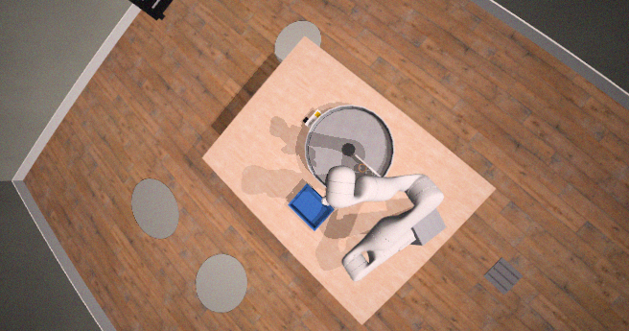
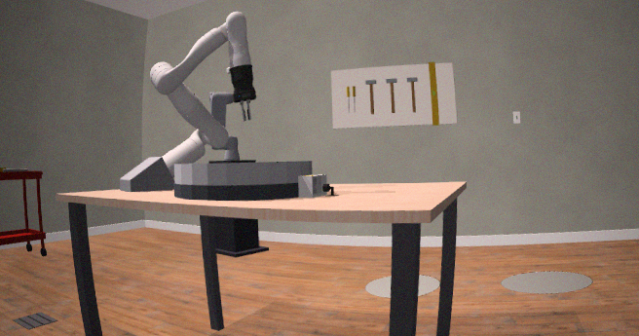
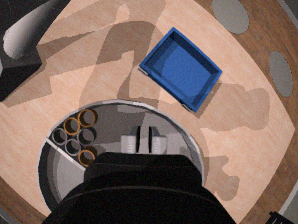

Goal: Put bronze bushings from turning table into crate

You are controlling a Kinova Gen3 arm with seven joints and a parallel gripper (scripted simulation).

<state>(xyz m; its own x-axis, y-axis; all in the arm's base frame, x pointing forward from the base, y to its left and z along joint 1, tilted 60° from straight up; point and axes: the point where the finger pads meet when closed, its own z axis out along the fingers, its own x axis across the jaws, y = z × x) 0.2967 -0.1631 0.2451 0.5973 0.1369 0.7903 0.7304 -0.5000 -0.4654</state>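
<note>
The grey turning table (image 1: 357, 129) (image 2: 244, 172) (image 3: 61, 177) stands in the middle of the wooden table. In the wrist view a cluster of bushings lies in one sector at its left rim: bronze rings (image 3: 87, 117) (image 3: 72, 125) (image 3: 87, 157) and dark steel ones (image 3: 60, 136) (image 3: 73, 147) among them. In the top view one bronze ring (image 1: 362, 168) shows beside my arm. The blue crate (image 1: 310, 206) (image 3: 180, 70) sits on the table next to the turning table. My gripper (image 2: 245, 114) (image 3: 144, 135) hangs high above the turning table's near edge, its fingers narrowly apart with nothing between them.
A small grey and yellow control box (image 1: 314, 116) (image 2: 313, 185) sits at the turning table's rim. A thin white divider (image 1: 366, 164) runs from the hub to the rim. My arm's base (image 1: 428, 226) stands near the table's edge.
</note>
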